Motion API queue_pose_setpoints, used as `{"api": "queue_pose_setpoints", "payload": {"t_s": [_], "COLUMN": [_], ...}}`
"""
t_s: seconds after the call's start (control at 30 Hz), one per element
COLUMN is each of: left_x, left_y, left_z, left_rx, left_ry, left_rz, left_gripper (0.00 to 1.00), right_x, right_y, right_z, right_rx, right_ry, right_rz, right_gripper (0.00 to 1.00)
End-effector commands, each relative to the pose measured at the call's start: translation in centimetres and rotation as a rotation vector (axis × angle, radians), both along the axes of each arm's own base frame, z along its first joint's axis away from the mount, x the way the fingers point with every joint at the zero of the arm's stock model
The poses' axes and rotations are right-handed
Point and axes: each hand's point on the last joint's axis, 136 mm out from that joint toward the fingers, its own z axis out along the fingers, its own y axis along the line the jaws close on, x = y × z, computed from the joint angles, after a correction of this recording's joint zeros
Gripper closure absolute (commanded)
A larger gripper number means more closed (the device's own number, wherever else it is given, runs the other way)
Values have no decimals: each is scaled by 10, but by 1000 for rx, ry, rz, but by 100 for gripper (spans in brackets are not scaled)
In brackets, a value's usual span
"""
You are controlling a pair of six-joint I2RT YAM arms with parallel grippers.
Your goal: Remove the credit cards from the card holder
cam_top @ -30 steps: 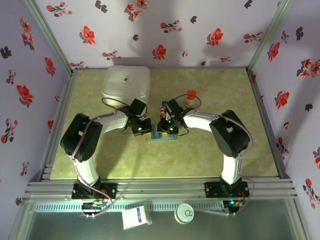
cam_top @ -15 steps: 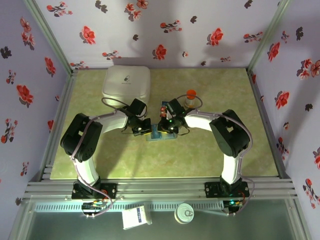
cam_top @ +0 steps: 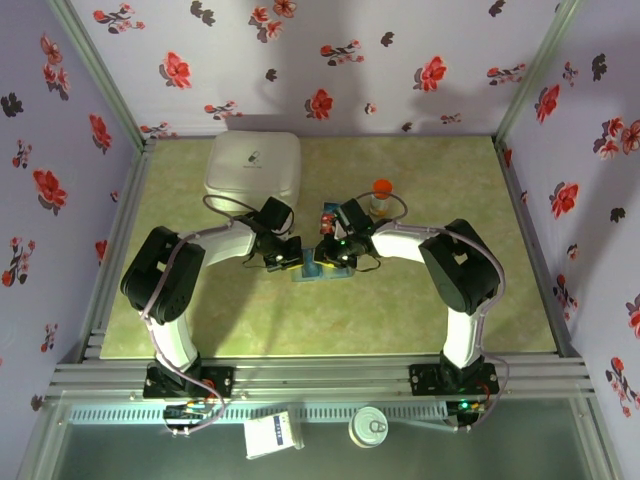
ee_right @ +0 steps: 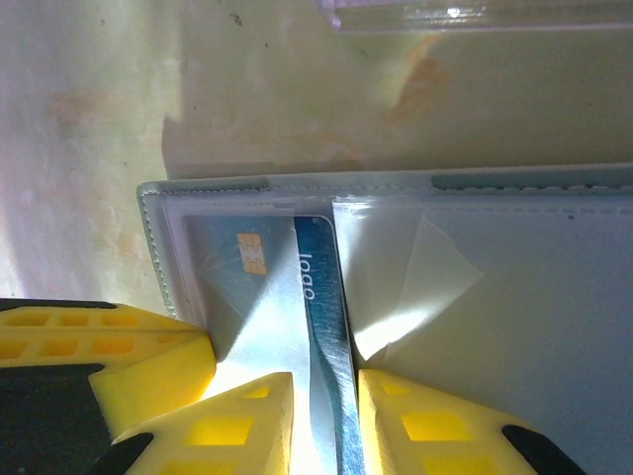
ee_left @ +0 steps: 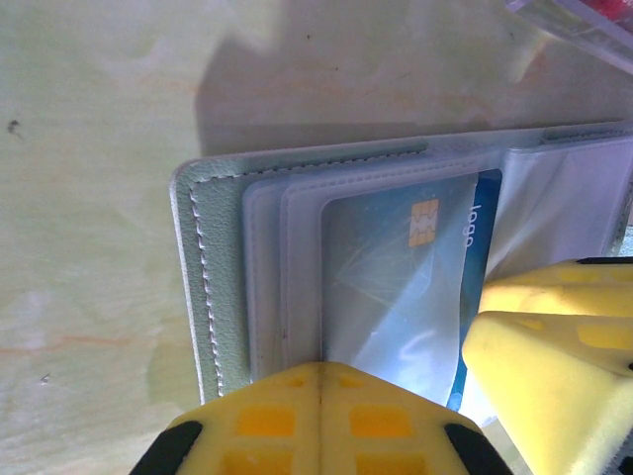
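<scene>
Down on the near ledge, in front of the arm bases, sit a white packet [cam_top: 272,435] and a round tin [cam_top: 369,427]. Up on the table [cam_top: 430,310], both arms bend inward and meet over the card holder [cam_top: 322,271], which lies open and flat at mid-table. The left hand [ee_left: 318,384] has its fingers pressed tight together with nothing between them, tips planted on the holder's clear sleeve near the stitched end. The right hand [ee_right: 324,416] is just beside it, still partly open, with its fingers either side of the long edge of a blue card [ee_right: 318,287]. The card's chip end sits under the clear plastic. Whether more cards lie behind it, I can't tell. Just past the right arm stands an orange-capped bottle [cam_top: 381,197], and far left is a white box [cam_top: 253,165].
</scene>
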Motion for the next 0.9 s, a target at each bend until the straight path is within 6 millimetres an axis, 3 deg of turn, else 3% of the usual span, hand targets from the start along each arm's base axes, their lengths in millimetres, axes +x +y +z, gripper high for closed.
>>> {"api": "queue_pose_setpoints", "payload": {"t_s": [0.0,0.47,0.87], "left_x": [-13,-10,-11], "left_y": [15,17,18], "left_z": [-20,-21,-22], "left_rx": [94,117,122], "left_ry": [51,52,60], "left_rz": [-17,-8,1], "left_gripper": [100,100,100], "right_x": [-5,0,4], "right_y": [2,6,8], "right_z": [-10,26,19], "right_rx": [19,158,217], "right_ry": [43,-22,0], "right_rz": [-1,-1,-6], "right_gripper": [75,82,90]}}
